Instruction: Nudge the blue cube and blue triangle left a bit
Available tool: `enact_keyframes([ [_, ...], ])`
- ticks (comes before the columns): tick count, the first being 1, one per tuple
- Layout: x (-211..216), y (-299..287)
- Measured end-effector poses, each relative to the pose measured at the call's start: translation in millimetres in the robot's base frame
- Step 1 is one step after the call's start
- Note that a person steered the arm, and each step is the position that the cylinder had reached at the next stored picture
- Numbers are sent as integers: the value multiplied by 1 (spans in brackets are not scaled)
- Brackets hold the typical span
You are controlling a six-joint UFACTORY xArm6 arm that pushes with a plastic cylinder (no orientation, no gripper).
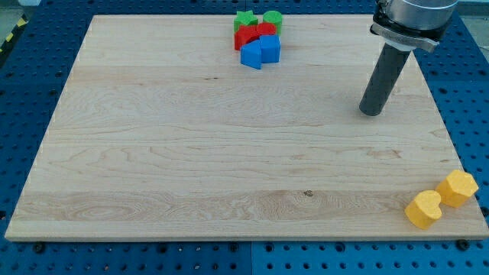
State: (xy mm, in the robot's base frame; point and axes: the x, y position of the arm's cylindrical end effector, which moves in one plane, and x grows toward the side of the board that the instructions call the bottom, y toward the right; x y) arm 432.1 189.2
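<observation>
The blue cube [270, 49] and the blue triangle [250, 55] sit side by side, touching, near the top middle of the wooden board [191, 153]. The triangle is on the cube's left. My tip [371, 111] rests on the board well to the right of them and a little lower in the view, apart from every block.
Just above the blue pair, touching them, are two red blocks [250, 34], a green star-like block [244, 18] and a green cylinder [273, 18]. A yellow heart [423, 209] and a yellow hexagon [458, 188] lie at the bottom right corner. Blue pegboard surrounds the board.
</observation>
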Motion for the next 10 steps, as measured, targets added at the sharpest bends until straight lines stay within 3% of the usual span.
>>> enact_keyframes([
  [2, 1, 14],
  [3, -3, 104],
  [4, -30, 124],
  [7, -113, 7],
  [8, -125, -44],
  [10, -135, -68],
])
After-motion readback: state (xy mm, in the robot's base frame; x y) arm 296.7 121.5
